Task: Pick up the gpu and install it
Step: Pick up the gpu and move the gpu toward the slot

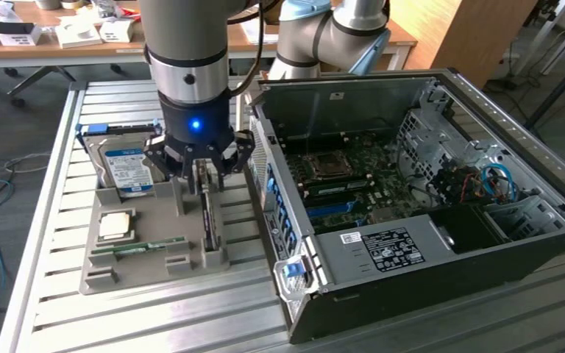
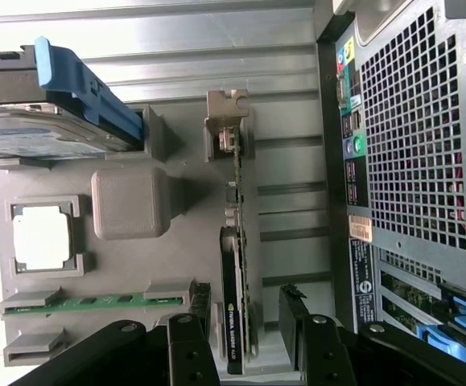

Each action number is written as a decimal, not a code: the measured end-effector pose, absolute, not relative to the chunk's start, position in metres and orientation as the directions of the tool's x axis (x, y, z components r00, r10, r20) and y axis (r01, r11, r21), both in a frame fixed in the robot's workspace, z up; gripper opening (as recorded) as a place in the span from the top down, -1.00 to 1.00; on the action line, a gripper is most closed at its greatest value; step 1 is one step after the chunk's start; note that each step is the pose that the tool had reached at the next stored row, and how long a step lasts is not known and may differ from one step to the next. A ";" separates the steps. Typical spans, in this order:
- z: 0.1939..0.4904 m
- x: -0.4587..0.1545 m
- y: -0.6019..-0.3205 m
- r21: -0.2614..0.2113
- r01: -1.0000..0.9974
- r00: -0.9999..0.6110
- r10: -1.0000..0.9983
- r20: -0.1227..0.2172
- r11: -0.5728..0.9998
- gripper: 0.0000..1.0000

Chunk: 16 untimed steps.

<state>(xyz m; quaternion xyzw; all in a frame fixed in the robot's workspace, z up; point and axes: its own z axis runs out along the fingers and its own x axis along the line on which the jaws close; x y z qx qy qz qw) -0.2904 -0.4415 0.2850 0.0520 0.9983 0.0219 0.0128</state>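
Well, the gpu (image 2: 234, 305) stands edgewise in a grey holder (image 2: 128, 205); fingers (image 2: 295, 315) wide, straddling it.

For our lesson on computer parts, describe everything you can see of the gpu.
The gpu is a thin dark card with a black shroud and a pale metal bracket at one end. It stands on edge in a slot of the grey holder. The open gripper has its fingers on either side of it.

the pincer (image 1: 207, 180) covers one end of the gpu (image 1: 209, 220); the hard drive (image 2: 31, 137) near the gpu runs off the wrist view's edge.
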 end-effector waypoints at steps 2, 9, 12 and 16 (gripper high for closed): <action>0.283 -0.290 -0.441 0.045 0.103 -0.994 0.104 -0.023 0.994 0.05; 0.279 -0.290 -0.441 0.045 0.103 -0.994 0.104 -0.023 0.994 0.05; 0.278 -0.291 -0.441 0.045 0.103 -0.994 0.105 -0.023 0.994 0.05; 0.275 -0.292 -0.442 0.045 0.103 -0.994 0.104 -0.023 0.994 0.05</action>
